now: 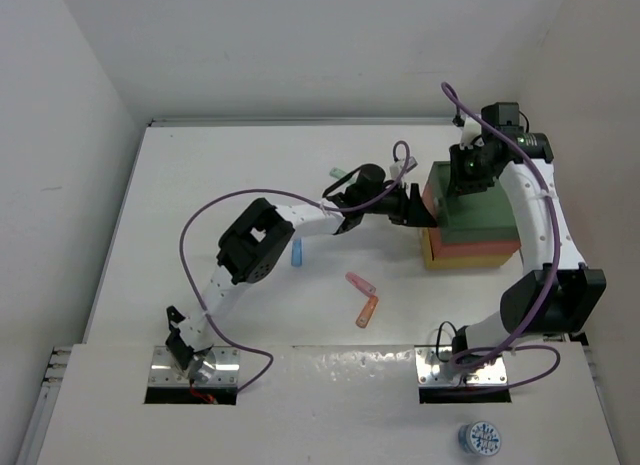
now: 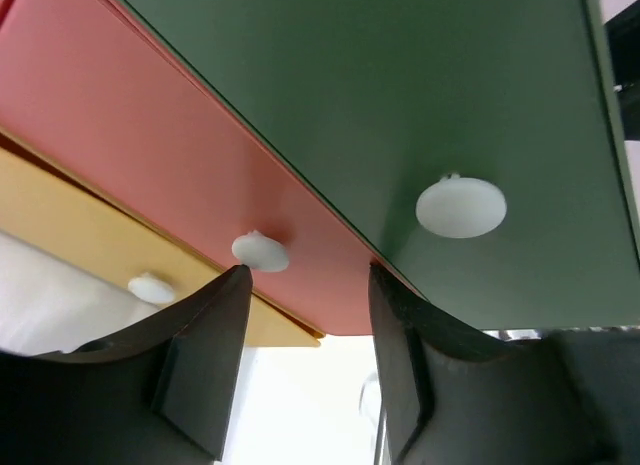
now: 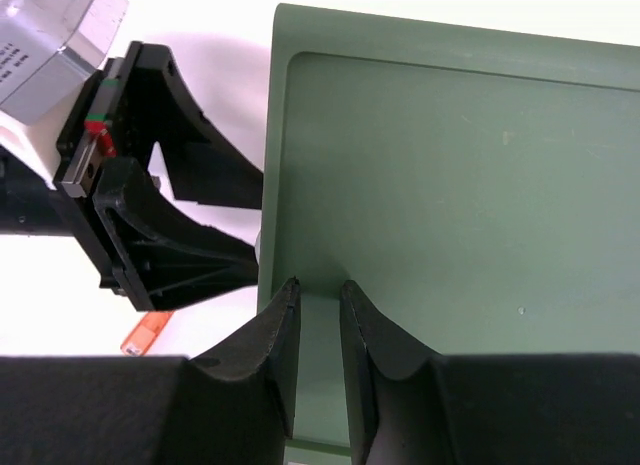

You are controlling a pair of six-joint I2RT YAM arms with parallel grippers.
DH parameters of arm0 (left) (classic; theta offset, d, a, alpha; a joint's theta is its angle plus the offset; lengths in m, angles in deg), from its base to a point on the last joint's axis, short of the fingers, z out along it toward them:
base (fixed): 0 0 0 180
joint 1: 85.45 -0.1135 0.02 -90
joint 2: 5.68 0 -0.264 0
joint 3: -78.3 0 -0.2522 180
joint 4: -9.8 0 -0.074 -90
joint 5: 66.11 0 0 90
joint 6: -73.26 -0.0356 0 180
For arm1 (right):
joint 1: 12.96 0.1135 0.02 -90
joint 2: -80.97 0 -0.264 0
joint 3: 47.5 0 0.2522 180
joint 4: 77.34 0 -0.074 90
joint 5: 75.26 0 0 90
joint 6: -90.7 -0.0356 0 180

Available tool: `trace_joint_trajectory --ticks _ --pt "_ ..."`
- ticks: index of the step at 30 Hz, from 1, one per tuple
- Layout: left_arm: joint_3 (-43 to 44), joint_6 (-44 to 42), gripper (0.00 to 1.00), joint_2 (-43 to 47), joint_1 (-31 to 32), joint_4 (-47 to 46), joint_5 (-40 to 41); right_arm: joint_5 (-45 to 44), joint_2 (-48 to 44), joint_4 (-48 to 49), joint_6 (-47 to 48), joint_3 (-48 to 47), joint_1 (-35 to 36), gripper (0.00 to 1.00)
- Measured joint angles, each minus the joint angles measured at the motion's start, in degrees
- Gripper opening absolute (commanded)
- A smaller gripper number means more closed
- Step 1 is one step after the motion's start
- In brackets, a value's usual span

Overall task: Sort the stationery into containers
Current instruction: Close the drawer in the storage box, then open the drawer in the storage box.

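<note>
A stack of three drawers stands at the right of centre of the white table (image 1: 200, 175) in the top view: the green drawer (image 1: 480, 220) on top, the red-orange drawer (image 1: 472, 247) under it and the yellow drawer (image 1: 470, 262) at the bottom. In the left wrist view each front carries a white knob: the green knob (image 2: 460, 207), the red-orange knob (image 2: 260, 251) and the yellow knob (image 2: 150, 287).

The left claw (image 2: 307, 280) is up against the stack's left side. Its jaws stand apart with nothing between them. The left fingertip (image 2: 238, 280) is just beside the red-orange knob, and I cannot tell whether they touch. The right wrist view shows the same two black fingers spread at the left edge of the green drawer.

The right claw (image 3: 318, 297) sits on the green drawer's top, near its left rim. Its fingers are a narrow gap apart with green surface between them. Whether they pinch anything cannot be told.

The stationery lies loose on the table, left of the stack in the top view:
- A mint green marker (image 1: 337, 172) lies above the left arm, near its wrist.
- A blue marker (image 1: 297, 251) lies just below the arm.
- A pink marker (image 1: 360, 283) lies towards centre frame.
- An orange marker (image 1: 368, 311) lies just below the pink one, close to it.
</note>
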Motion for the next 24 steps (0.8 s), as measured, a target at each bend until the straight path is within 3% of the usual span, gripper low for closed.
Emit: trace_joint_trajectory --ticks 3,5,9,15,24 --pt "0.11 1.42 0.69 -1.2 0.09 -2.25 -1.25 0.2 0.35 -0.81 -0.04 -0.52 -0.33 0.22" --pt "0.13 2.23 0.68 -1.66 0.09 -2.8 -1.75 0.2 0.68 -1.36 -0.02 -1.05 -0.37 0.22" --pt "-1.22 2.36 0.62 -1.38 -0.2 -4.26 -1.9 0.31 1.25 -2.23 -0.02 -1.86 -0.37 0.22" --pt "-12.63 5.99 0.49 4.31 -2.54 -10.78 -2.84 0.59 1.36 -2.51 -0.07 -2.01 -0.37 0.22" --pt "-14.08 15.82 0.59 7.8 -5.22 -25.2 -3.8 1.01 1.16 -2.95 -0.9 -1.86 -0.35 0.22"
